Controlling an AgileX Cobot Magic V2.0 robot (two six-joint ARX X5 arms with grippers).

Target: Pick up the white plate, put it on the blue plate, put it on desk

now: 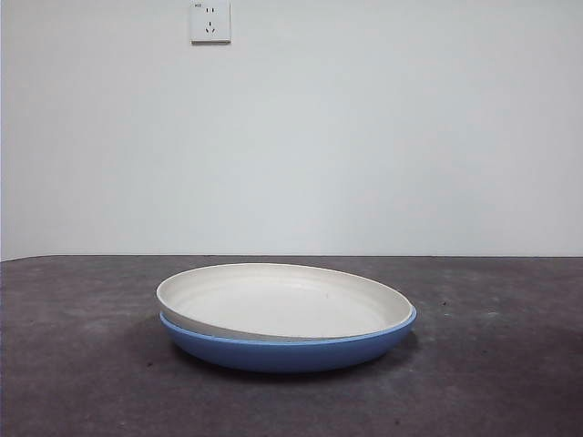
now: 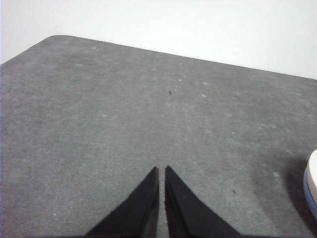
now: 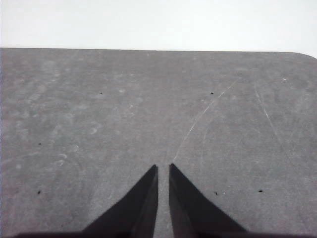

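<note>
Two plates sit stacked on the tabletop [image 1: 82, 364]: the white plate [image 1: 282, 300] rests tilted inside the blue plate [image 1: 287, 350]. Left hand [image 2: 162, 169] hangs with jaws nearly together, the stack's edge off to its side. Right hand [image 3: 163, 167] is likewise narrowed over bare tabletop, holding nothing.

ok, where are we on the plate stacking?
Stacking looks done: the white plate sits tilted in the blue plate, on the desk. Nothing in hand: left gripper and right gripper are shut over bare desk. Little seems left.
</note>
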